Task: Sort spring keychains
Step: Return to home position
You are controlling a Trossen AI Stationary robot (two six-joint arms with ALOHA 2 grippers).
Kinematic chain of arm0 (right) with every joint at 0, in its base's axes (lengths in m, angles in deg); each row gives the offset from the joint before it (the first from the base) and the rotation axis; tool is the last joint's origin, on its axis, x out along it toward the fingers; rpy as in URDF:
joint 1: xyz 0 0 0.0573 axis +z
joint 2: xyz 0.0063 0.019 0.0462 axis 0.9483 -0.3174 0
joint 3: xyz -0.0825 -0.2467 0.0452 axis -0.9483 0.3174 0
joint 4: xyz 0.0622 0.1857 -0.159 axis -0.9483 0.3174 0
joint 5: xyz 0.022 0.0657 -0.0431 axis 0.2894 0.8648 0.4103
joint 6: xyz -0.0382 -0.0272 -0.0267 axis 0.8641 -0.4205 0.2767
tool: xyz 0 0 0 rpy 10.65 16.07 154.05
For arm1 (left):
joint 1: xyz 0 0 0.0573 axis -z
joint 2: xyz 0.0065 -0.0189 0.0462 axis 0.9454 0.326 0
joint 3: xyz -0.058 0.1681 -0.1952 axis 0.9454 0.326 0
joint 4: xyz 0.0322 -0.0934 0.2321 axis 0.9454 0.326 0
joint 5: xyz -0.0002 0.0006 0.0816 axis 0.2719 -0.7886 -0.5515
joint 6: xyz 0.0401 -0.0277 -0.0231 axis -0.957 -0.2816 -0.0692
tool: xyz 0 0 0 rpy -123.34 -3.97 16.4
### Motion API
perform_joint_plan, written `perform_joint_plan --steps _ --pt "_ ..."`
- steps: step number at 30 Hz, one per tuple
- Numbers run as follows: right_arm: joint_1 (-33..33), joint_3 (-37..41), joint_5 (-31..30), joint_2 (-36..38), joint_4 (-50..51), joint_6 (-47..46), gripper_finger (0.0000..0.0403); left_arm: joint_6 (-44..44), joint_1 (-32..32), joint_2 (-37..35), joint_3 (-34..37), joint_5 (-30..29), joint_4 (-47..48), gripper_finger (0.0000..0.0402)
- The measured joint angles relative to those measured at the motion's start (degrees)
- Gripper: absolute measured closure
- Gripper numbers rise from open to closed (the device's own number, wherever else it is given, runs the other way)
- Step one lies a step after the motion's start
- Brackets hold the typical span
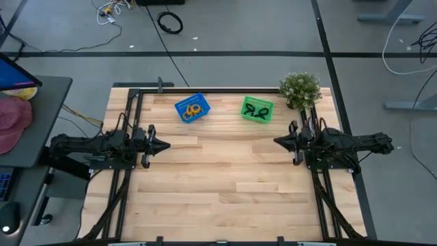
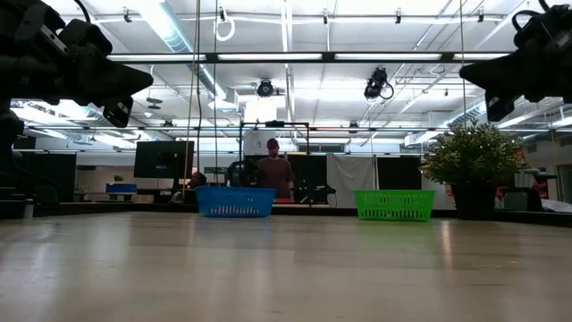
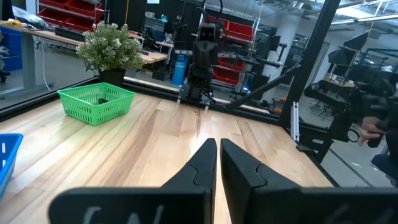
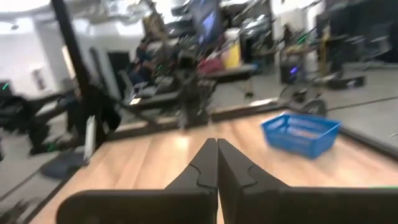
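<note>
Orange spring keychains lie in the blue basket at the table's far side. Black spring keychains lie in the green basket to its right. My left gripper is shut and empty above the table's left side, pointing right; it shows in its wrist view. My right gripper is shut and empty above the right side, pointing left; it shows in its wrist view. Both baskets show in the low view, blue and green.
A potted plant stands at the far right corner, next to the green basket. A dark frame runs along the table's far edge. A person stands in the room behind the table. Bare wood lies between the arms.
</note>
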Motion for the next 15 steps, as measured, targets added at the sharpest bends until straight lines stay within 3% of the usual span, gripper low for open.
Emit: perform_joint_plan --steps 8,15 --pt "0.0 0.02 8.6 0.0 3.69 0.57 0.0403 0.0 0.0 0.02 0.0 0.0 0.0 0.0376" --pt "0.0 0.02 9.63 -0.16 3.64 3.46 0.0403 0.0 0.02 0.0 0.0 0.0 0.0 0.0376"
